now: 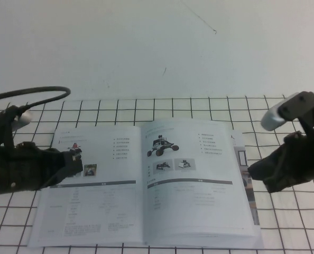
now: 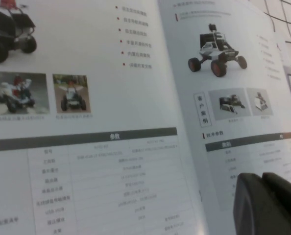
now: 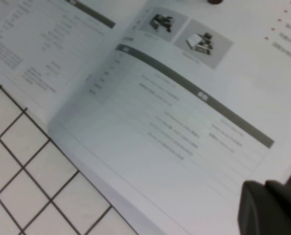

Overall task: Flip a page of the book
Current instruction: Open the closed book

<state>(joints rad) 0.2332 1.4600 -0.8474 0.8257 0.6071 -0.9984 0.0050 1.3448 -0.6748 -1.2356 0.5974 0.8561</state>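
The book (image 1: pixel 130 196) lies open and flat on the gridded table, with robot photos, dark grey bars and tables on both pages. The right-hand page (image 1: pixel 199 196) lies flat; it also shows in the right wrist view (image 3: pixel 175 122) and the left wrist view (image 2: pixel 233 112). My left gripper (image 1: pixel 79 163) is shut and empty over the left page near its outer edge; its fingertips (image 2: pixel 255 196) show together. My right gripper (image 1: pixel 250 172) is shut at the book's right edge, level with the page's grey bar; its fingertips (image 3: pixel 255 200) show together above the page's outer edge.
The white table with black grid lines (image 1: pixel 199 106) extends around the book. A plain white surface (image 1: pixel 146 42) lies beyond the grid. A black cable (image 1: pixel 40 94) loops above my left arm. Edges of lower pages (image 1: pixel 241 153) stick out at the book's right side.
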